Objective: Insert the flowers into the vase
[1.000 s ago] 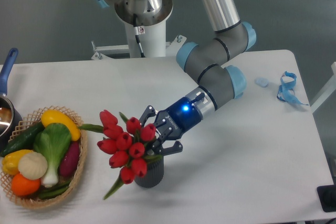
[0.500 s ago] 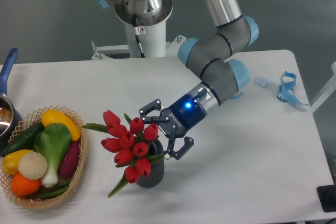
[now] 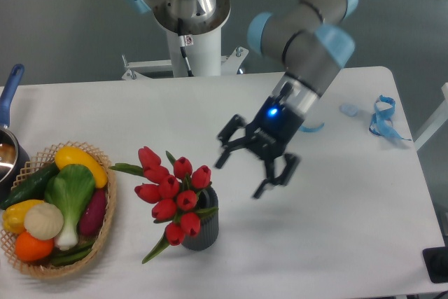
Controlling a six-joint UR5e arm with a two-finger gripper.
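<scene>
The flowers (image 3: 170, 195), a bunch of red tulips with green stems and leaves, stand in the vase (image 3: 202, 226), a small dark grey ribbed cylinder near the table's front. The blooms lean out to the left over the vase's rim and one long leaf hangs down to the lower left. My gripper (image 3: 241, 175) is open and holds nothing. It hovers up and to the right of the bunch, apart from it, with its fingers (image 3: 225, 158) spread wide.
A wicker basket (image 3: 103, 236) with toy vegetables sits at the front left. A blue-handled pot (image 3: 8, 146) is at the left edge. A blue ribbon (image 3: 383, 118) and a small pale blue piece (image 3: 348, 110) lie at the far right.
My gripper opened wider, let go of the flowers and pulled away up and to the right. The bunch stays in the vase, settled slightly.
</scene>
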